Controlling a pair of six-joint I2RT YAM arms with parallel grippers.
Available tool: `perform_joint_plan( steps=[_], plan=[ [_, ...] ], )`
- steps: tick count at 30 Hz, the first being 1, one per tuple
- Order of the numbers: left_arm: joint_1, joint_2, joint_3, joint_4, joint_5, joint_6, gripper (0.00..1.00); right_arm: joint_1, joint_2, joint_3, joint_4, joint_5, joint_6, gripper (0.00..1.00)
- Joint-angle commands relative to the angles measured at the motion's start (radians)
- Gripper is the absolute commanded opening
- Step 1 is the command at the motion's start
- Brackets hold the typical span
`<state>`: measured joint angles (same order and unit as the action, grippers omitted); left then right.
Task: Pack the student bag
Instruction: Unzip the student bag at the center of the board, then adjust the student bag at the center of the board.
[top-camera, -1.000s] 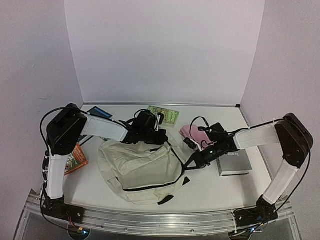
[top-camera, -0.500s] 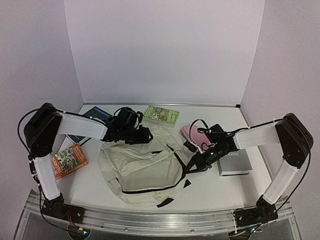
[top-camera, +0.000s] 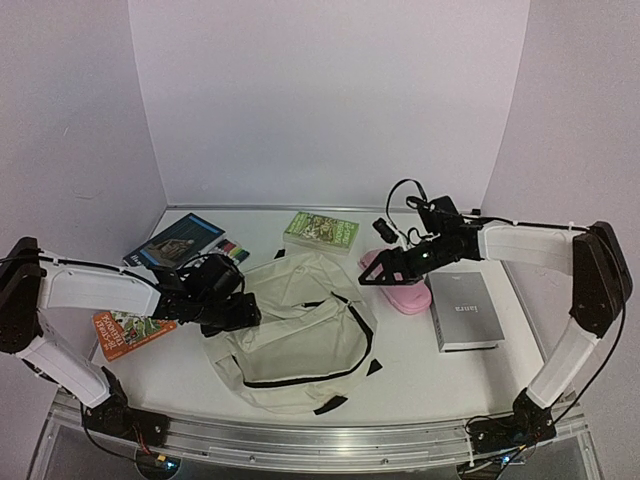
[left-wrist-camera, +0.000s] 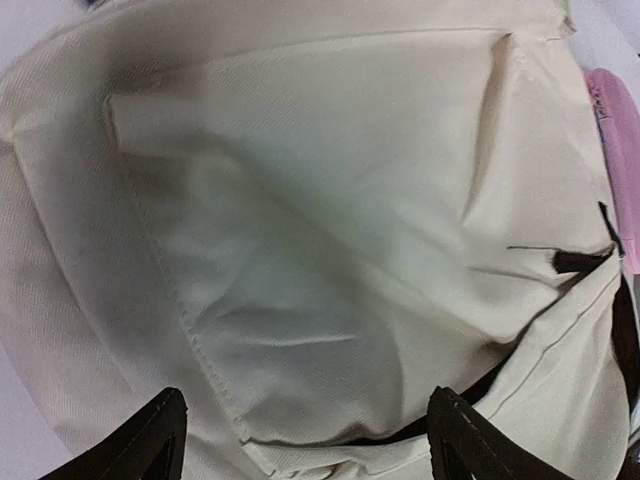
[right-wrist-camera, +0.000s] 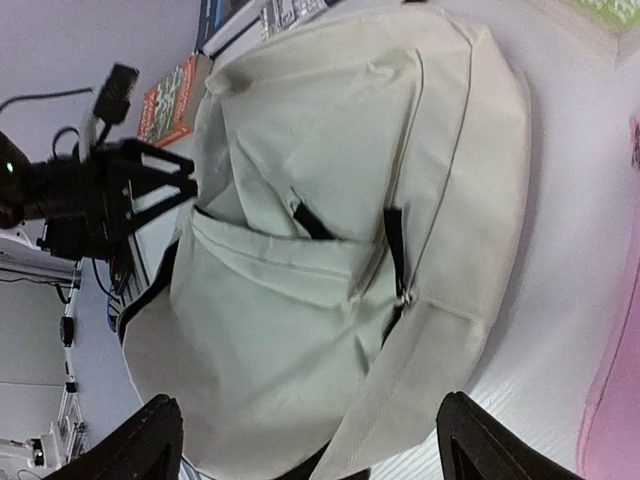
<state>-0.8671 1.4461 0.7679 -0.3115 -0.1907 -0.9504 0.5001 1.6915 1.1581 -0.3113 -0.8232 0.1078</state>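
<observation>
The student bag (top-camera: 300, 335), cream fabric with black straps and zippers, lies flat in the middle of the table. My left gripper (top-camera: 238, 314) is at its left edge, open, with only bag fabric (left-wrist-camera: 330, 230) under its spread fingers (left-wrist-camera: 160, 435). My right gripper (top-camera: 372, 276) hovers open above the bag's upper right corner, beside the pink pencil case (top-camera: 405, 296). The right wrist view looks down on the whole bag (right-wrist-camera: 340, 200) between its parted fingertips (right-wrist-camera: 465, 430), and nothing is held.
A grey book (top-camera: 466, 310) lies right of the pencil case. A green book (top-camera: 320, 230) sits at the back, and a blue book (top-camera: 178, 238) with markers (top-camera: 232, 247) at the back left. An orange book (top-camera: 125, 332) lies under the left arm.
Both grippers have opened and let go of the bag. The left arm drew back to the left; the right arm rose and moved back over the pencil case. The bag has settled flatter.
</observation>
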Motion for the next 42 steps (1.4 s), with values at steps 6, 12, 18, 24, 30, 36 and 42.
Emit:
perform_joint_plan(
  steps=[6, 12, 18, 24, 30, 36, 42],
  plan=[
    [-0.009, 0.151, 0.028, 0.037, 0.006, -0.06, 0.83, 0.057, 0.218, 0.049, 0.002, 0.012, -0.018, 0.81],
    [0.011, 0.306, 0.154, 0.101, 0.063, 0.024, 0.8, 0.064, 0.241, -0.064, 0.004, -0.035, -0.041, 0.76],
    [0.079, 0.415, 0.289, 0.141, 0.119, 0.121, 0.77, 0.072, 0.177, -0.155, -0.001, -0.06, -0.078, 0.76],
    [0.192, 0.49, 0.421, 0.162, 0.224, 0.214, 0.78, 0.092, 0.194, -0.084, -0.001, -0.059, -0.064, 0.78],
    [0.21, 0.488, 0.53, 0.079, 0.239, 0.302, 0.81, 0.095, 0.097, -0.049, -0.018, -0.008, -0.078, 0.82],
    [0.245, 0.354, 0.474, 0.03, 0.232, 0.317, 0.89, 0.057, -0.026, -0.004, -0.063, 0.077, -0.099, 0.92],
    [0.288, 0.241, 0.431, -0.031, 0.252, 0.341, 0.99, -0.065, -0.007, 0.084, -0.137, 0.088, -0.17, 0.98]
  ],
)
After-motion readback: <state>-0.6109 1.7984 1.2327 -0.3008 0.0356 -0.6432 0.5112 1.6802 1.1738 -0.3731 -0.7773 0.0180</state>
